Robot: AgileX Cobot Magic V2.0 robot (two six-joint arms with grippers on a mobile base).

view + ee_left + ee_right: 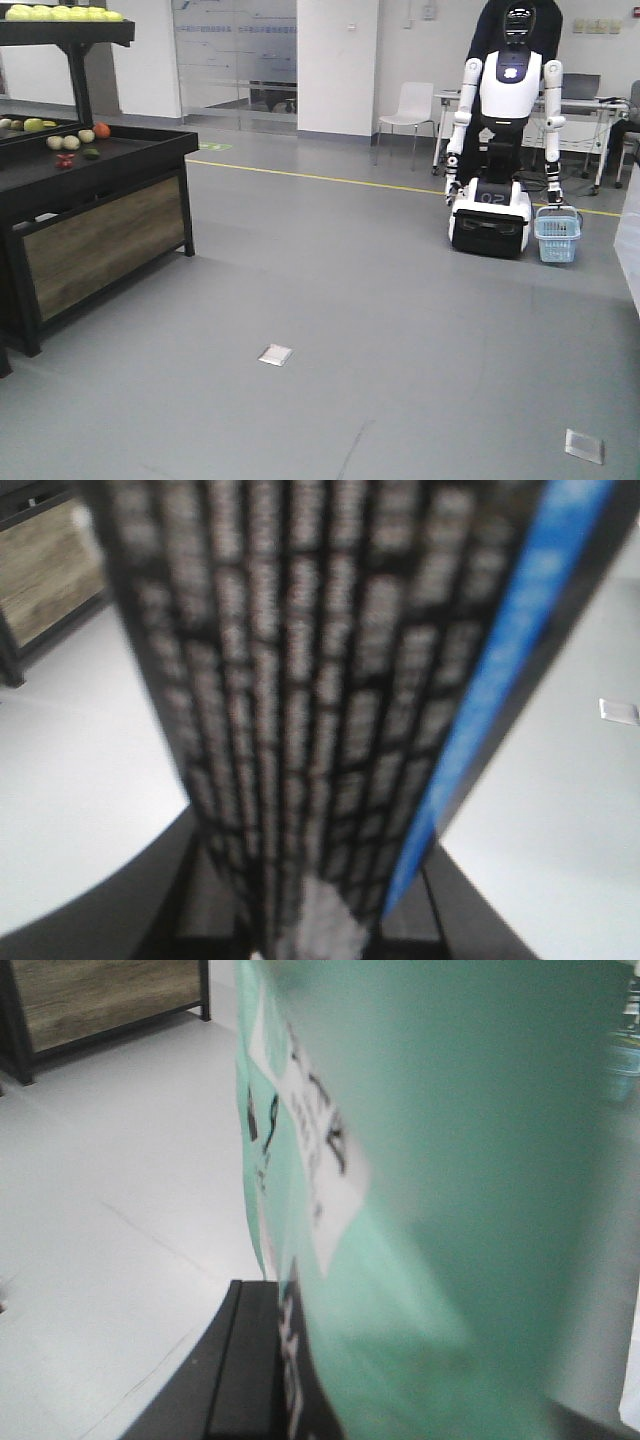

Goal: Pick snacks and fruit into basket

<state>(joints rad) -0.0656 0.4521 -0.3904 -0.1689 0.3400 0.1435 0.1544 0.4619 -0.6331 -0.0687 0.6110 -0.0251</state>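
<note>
My left gripper [310, 925] is closed on a dark pouch [320, 680], which stands up between the two fingers and fills the left wrist view. My right gripper [320, 1390] shows only one finger, with a teal pouch [450, 1160] rising right against it. I judge that one pinched too, the other finger hidden behind the film. Both pouches should be light, thin and floppy, with slick plastic skin. The safest hold, I judge, is on the flat sealed edge, not the puffed middle, where the contents could crush. The dark one carries rows of pale blurred print and a bright blue stripe down one side. The teal one has a white label with black characters, too blurred to read. The fruit [72, 141] lies on the black stand [120, 160] at the left: round pieces in green, pale and orange, likely firm. The blue basket [557, 236] is well apart from it, low beside a white robot [505, 110]
</note>
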